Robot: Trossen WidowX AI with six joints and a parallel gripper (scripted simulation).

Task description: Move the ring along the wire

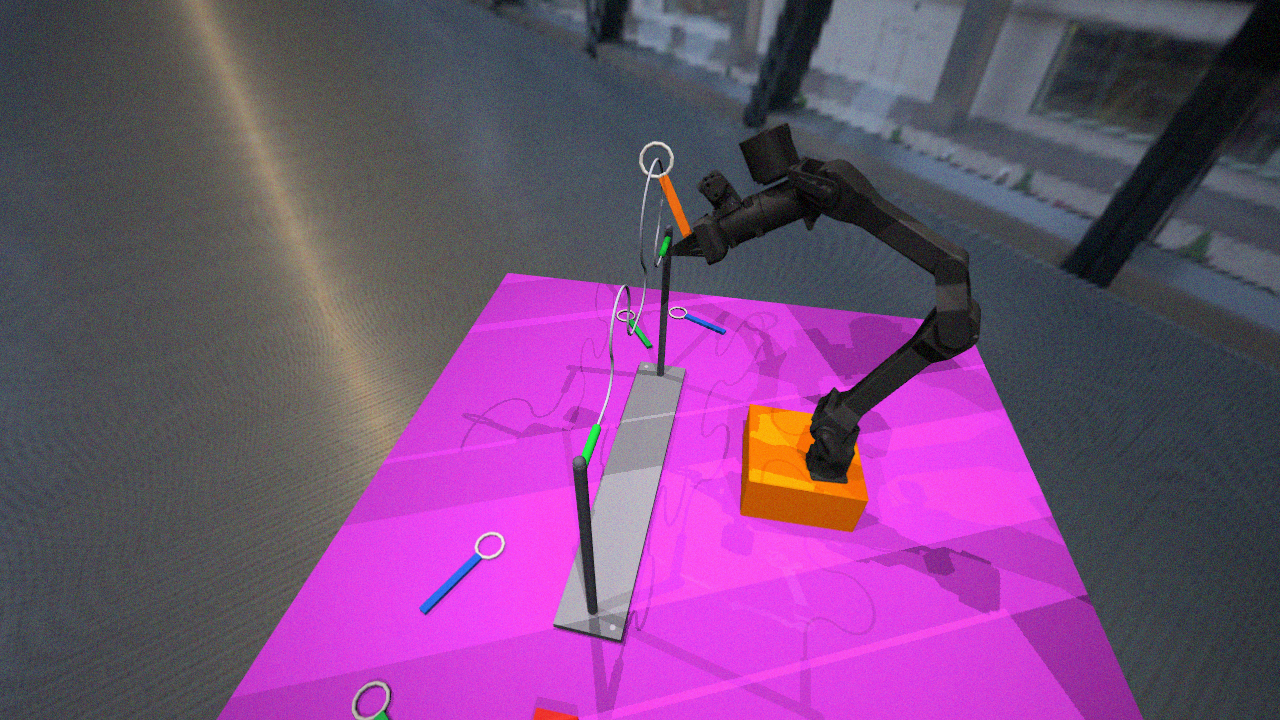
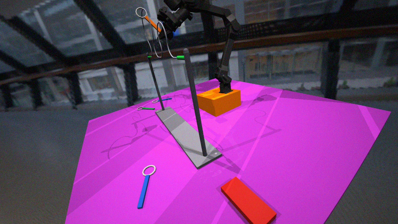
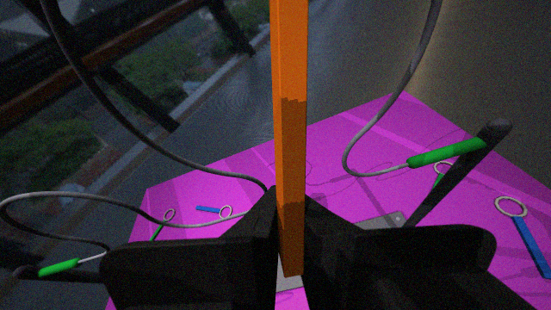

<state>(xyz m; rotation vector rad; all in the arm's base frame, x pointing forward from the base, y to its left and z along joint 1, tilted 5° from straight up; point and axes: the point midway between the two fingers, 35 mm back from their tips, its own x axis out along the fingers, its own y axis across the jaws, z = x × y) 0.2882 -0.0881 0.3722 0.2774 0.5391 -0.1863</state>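
The ring (image 1: 640,161) (image 2: 136,12) is pale, high up, with the wire's tallest arch passing through it. Contact with the wire is too small to tell. Its orange handle (image 1: 674,204) (image 2: 152,23) (image 3: 291,86) slopes down to my gripper (image 1: 684,245) (image 2: 160,34) (image 3: 281,191), which is shut on its lower end. The thin grey wire (image 1: 641,214) (image 2: 167,36) bends between the far green part (image 1: 664,246) (image 2: 149,56) (image 3: 448,151) and the near green part (image 1: 590,443) (image 2: 180,57) (image 3: 58,267). The ring is out of the wrist view.
The far post (image 1: 663,322) (image 2: 156,83) and near post (image 1: 585,546) (image 2: 196,108) stand on a grey base plate (image 1: 626,501) (image 2: 178,130). Blue-handled and green-handled rings lie on the magenta table. A red block (image 2: 247,200) lies there too. The arm stands on an orange block (image 1: 792,505) (image 2: 228,103).
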